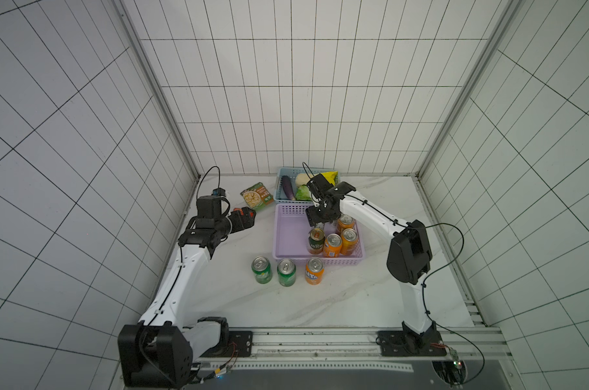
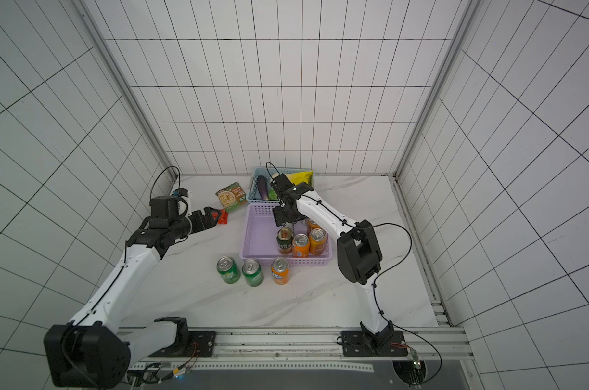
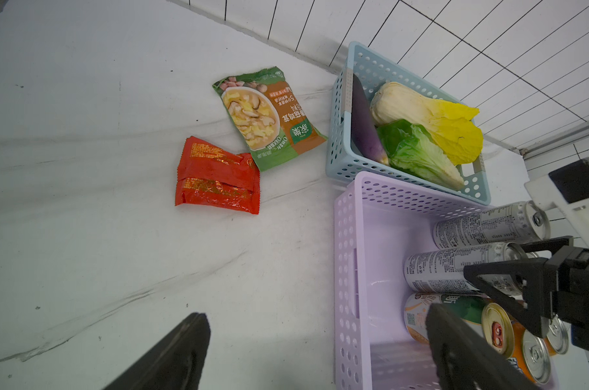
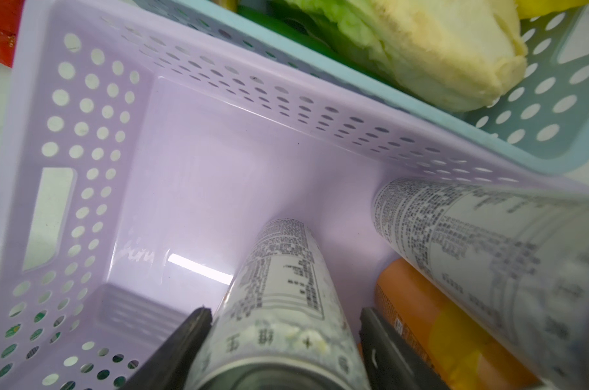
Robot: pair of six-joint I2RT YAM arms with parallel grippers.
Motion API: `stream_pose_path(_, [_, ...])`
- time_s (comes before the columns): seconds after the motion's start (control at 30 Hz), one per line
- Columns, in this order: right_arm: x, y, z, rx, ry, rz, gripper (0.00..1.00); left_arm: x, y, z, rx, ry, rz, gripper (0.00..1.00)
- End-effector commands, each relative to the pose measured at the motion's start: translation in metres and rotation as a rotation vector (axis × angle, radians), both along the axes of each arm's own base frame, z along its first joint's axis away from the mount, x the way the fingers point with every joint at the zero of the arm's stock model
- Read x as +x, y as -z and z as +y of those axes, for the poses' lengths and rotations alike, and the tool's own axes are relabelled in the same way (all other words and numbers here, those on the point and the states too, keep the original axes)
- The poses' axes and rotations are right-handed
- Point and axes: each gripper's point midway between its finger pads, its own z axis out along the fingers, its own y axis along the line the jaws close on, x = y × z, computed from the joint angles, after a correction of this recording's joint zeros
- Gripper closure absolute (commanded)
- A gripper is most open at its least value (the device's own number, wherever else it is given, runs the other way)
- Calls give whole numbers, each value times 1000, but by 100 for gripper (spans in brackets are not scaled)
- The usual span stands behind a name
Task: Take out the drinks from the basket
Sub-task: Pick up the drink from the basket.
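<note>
Left arm: the left gripper (image 1: 243,219) hangs over the table to the left of the lilac basket (image 1: 291,211), fingers spread wide, above a red packet (image 3: 217,175).
Right arm: the right gripper (image 4: 283,312) is down inside the basket, one finger on each side of a slim silver-white can (image 4: 286,270). They look to be touching it, though I cannot tell if it is clamped.
In the basket: second slim can (image 4: 472,243), dark green can (image 1: 316,240), three orange cans (image 1: 332,245).
On the table: two green cans (image 1: 261,269) and one orange can (image 1: 314,270), upright, just in front of the basket.
</note>
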Motion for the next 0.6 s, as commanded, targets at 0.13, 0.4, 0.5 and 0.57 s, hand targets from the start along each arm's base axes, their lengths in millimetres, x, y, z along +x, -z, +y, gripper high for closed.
stream_pose_path(0.13, [-6, -15, -3, -8, 4, -16, 41, 2, -5, 2, -3, -5, -14, 2])
stream_pose_path(0.4, [-2, -65, -5, 36, -6, -96, 52, 2, -5, 4, -2, -10, -15, 2])
stream_pose_path(0.5, [-4, -84, -7, 56, -8, -122, 53, 2, -5, 4, -3, -10, -14, 2])
stream_pose_path(0.57, [-7, -95, -10, 66, -10, -137, 53, 2, -5, 4, -3, -9, -13, 2])
